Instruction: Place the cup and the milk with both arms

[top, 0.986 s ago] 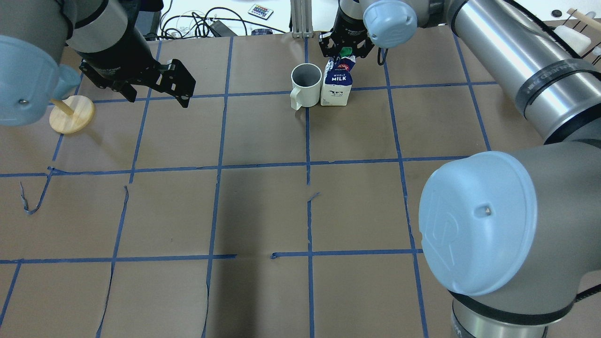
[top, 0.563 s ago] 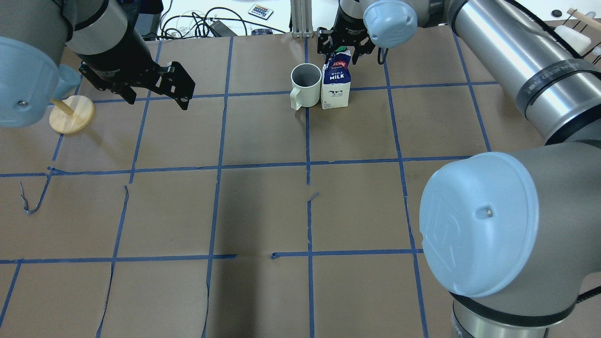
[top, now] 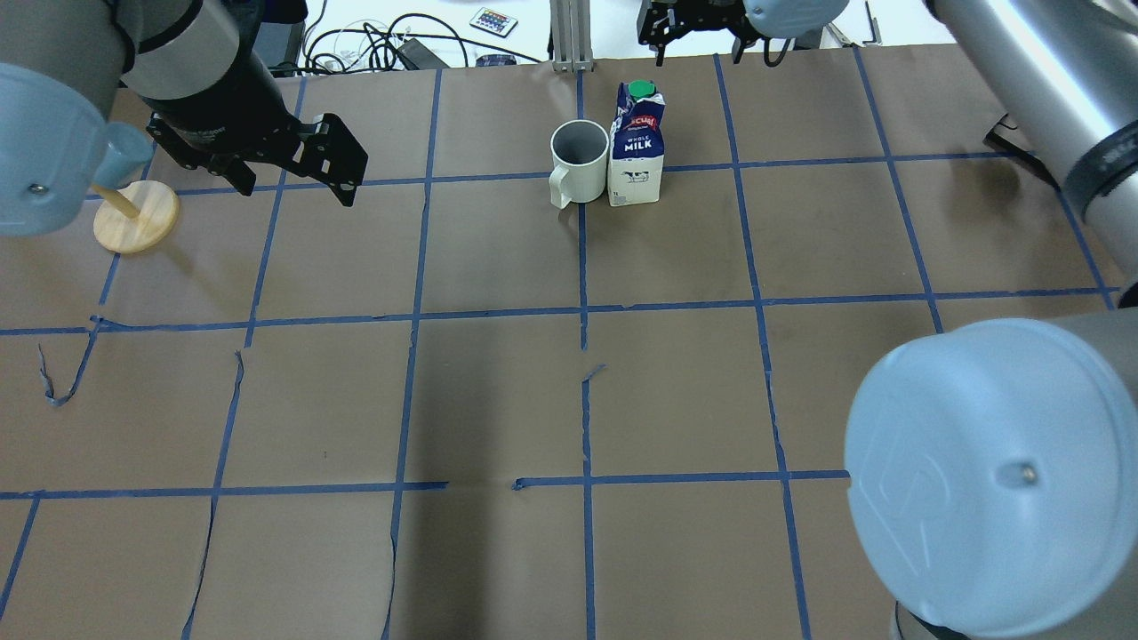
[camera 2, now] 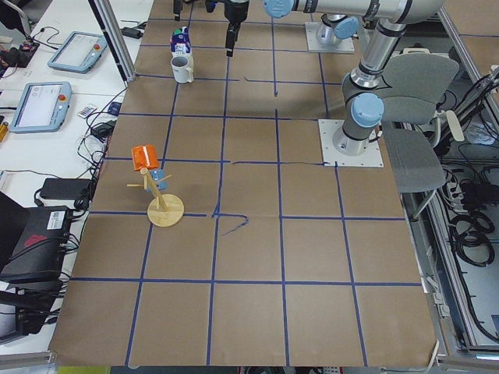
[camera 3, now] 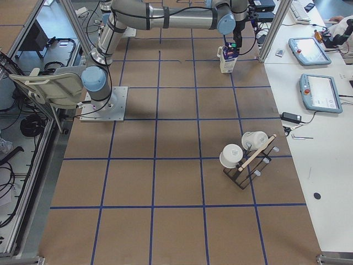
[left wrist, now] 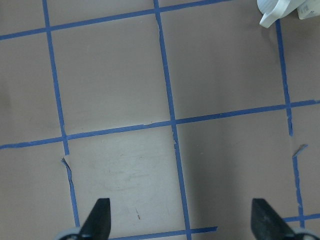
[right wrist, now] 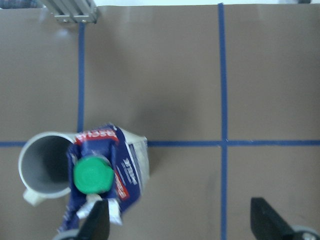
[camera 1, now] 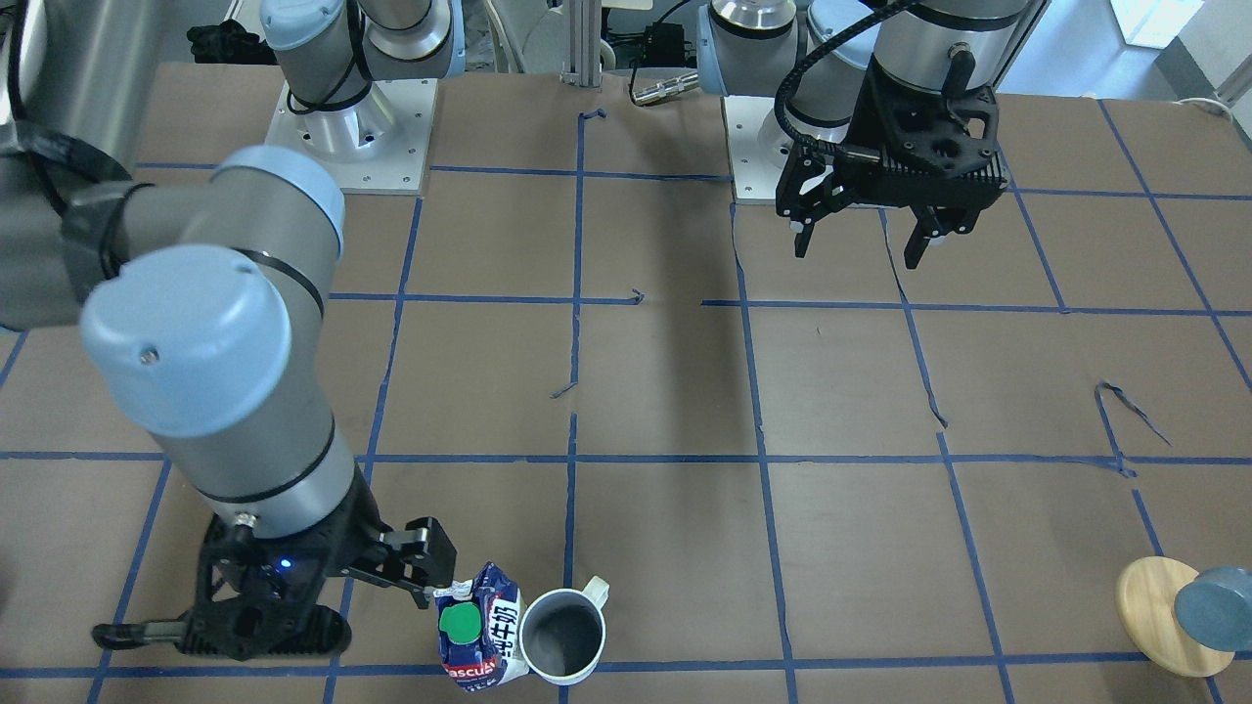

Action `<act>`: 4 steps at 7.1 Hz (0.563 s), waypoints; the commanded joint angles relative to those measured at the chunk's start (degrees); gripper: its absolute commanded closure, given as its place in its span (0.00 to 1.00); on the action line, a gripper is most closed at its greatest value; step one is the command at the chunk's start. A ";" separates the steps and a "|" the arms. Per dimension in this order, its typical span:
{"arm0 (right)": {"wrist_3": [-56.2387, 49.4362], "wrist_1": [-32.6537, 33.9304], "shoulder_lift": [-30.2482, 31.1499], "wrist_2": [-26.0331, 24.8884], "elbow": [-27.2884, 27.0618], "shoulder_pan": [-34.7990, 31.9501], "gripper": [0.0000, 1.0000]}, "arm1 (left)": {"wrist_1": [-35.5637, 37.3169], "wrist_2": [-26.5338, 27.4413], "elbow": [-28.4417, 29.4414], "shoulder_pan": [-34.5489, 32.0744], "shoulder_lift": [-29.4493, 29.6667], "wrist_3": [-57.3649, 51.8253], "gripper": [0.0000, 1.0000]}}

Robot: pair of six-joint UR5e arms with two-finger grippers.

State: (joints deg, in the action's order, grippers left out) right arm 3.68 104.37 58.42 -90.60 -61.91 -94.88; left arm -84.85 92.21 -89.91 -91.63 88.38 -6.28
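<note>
brown paper table (top: 498,267), blue tape grid, and out by its far edge the milk (top: 637,147) stands upright, green cap on top, with the cup (top: 578,160) touching its flank on the side toward the robot's left, handle turned back toward the robot. the right gripper (right wrist: 181,220) hangs above with its jaws spread and nothing between them. from its wrist camera the carton sits off beside one finger, not in the gap, with the cup beyond it. the left gripper (camera 1: 861,242) is well apart over bare paper, fingers wide and empty too. both things look placed, so my read is a pull-away next. the right arm is far nearer, and going straight up, along the carton's long axis, keeps that finger off the crumpled top.
</note>
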 commanded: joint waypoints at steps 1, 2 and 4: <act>-7.98 -8.04 13.40 0.76 -9.30 7.04 0.03 | -0.40 -0.10 -0.61 0.05 -0.40 0.13 0.00; -7.99 -7.35 23.05 0.77 -19.72 6.90 0.03 | -0.40 -0.19 -0.01 0.14 0.03 0.04 0.00; -8.07 1.93 30.87 0.86 -30.80 6.90 0.00 | -0.31 -0.28 -0.61 0.22 -0.23 0.04 0.00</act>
State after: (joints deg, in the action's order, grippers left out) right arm -4.13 101.52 85.23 -89.85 -87.13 -88.10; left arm -85.19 91.97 -90.12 -91.45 88.35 -6.23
